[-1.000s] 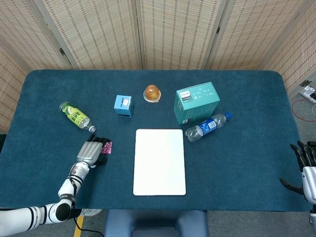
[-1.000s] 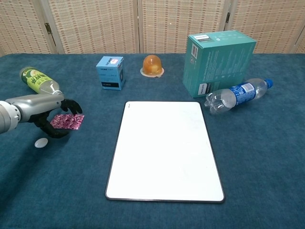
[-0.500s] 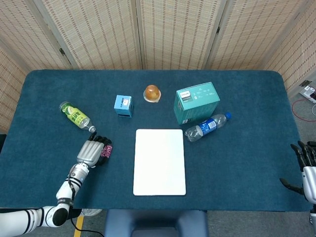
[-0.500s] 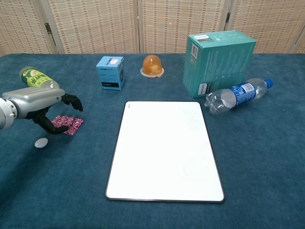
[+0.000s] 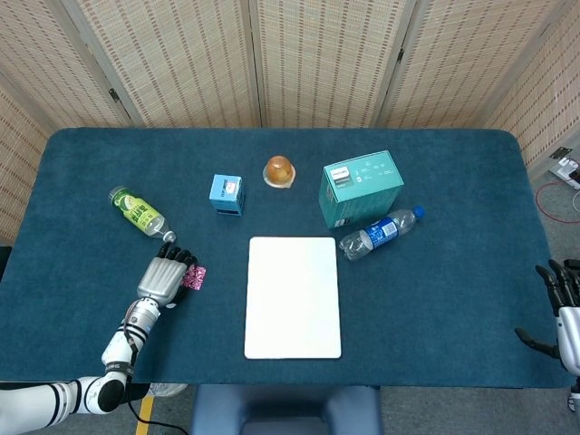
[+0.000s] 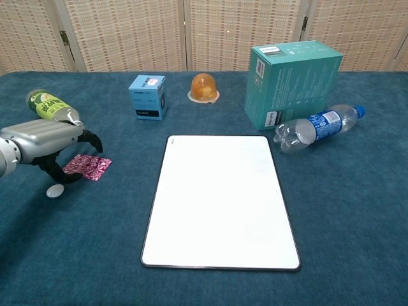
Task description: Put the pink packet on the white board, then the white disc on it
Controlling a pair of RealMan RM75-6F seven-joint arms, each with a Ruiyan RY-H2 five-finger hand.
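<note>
At the far left, the left hand [image 6: 51,143] arches over the pink packet [image 6: 87,167], fingers curled down around the packet's left edge as if to pinch it up. Whether they actually grip it I cannot tell, since the packet looks flat on the cloth. The packet is small, square, crinkly and foil-like, patterned pink and dark. It lies well left of the board [image 6: 220,201]. Just near of the hand sits the white disc [image 6: 55,190], a small smooth button, untouched, presumably waiting its turn. The board lies bare in the middle, both steps not yet done. Just behind the hand lies a green bottle [image 6: 49,106], and farther back stands a blue box [image 6: 148,97]. At the far right edge, the right hand [image 5: 560,308] idles with fingers spread, holding nothing.
</note>
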